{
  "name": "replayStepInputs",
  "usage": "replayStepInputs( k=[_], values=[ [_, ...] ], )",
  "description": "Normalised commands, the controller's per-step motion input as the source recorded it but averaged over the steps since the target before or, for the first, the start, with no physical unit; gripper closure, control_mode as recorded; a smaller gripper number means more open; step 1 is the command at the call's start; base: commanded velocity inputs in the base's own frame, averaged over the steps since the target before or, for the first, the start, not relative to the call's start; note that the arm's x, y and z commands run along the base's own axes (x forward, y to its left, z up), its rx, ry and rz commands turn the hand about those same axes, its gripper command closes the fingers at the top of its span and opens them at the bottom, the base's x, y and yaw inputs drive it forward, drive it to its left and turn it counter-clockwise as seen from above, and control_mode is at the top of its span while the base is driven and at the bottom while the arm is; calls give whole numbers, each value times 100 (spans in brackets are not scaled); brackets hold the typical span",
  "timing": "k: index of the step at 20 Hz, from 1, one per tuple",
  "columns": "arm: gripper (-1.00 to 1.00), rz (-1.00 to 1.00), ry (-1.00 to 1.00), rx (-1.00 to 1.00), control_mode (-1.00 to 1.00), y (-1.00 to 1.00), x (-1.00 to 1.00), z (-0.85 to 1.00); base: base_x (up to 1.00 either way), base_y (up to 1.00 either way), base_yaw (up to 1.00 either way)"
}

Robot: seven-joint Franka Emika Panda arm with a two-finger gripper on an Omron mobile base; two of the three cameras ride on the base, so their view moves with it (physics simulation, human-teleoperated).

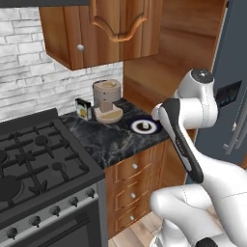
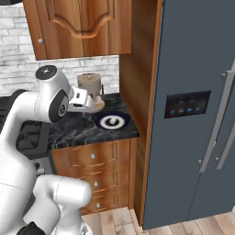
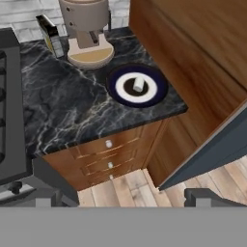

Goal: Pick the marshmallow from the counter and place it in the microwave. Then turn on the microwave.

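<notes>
Left base view: behind-left of the white arm, facing forward-down, black gas stove (image 1: 38,159) nearest. Right base view: behind-right, big dark-grey fridge (image 2: 193,110) close on its right. Hand view: looks steeply down from above. All three share the dark speckled stone counter (image 1: 108,137) (image 2: 82,128) (image 3: 67,111) and round blue-rimmed dish (image 1: 145,126) (image 2: 111,121) (image 3: 137,87).

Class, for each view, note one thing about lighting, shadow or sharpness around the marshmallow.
Left base view: the marshmallow is a soft pale speck on the plate. Right base view: even light, no glare on the counter. Hand view: sharpest; marshmallow clearly outlined.
</notes>
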Motion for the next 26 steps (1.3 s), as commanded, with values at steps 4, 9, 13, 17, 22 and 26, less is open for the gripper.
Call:
replayStepInputs(
  k=[4, 9, 13, 17, 22, 26],
  values=[
    [-100, -1, 2, 0, -100, -1, 32, -15, 0, 0, 0],
    [-100, -2, 0, 0, -100, 0, 37, -19, 0, 0, 0],
    [-100, -2, 0, 0, -100, 0, 37, -19, 0, 0, 0],
    [-100, -2, 1, 0, -100, 0, 34, -16, 0, 0, 0],
    [-100, -1, 2, 4, -100, -2, 25, -5, 0, 0, 0],
    [-100, -1, 3, 4, -100, -2, 27, -7, 0, 0, 0]
  ],
)
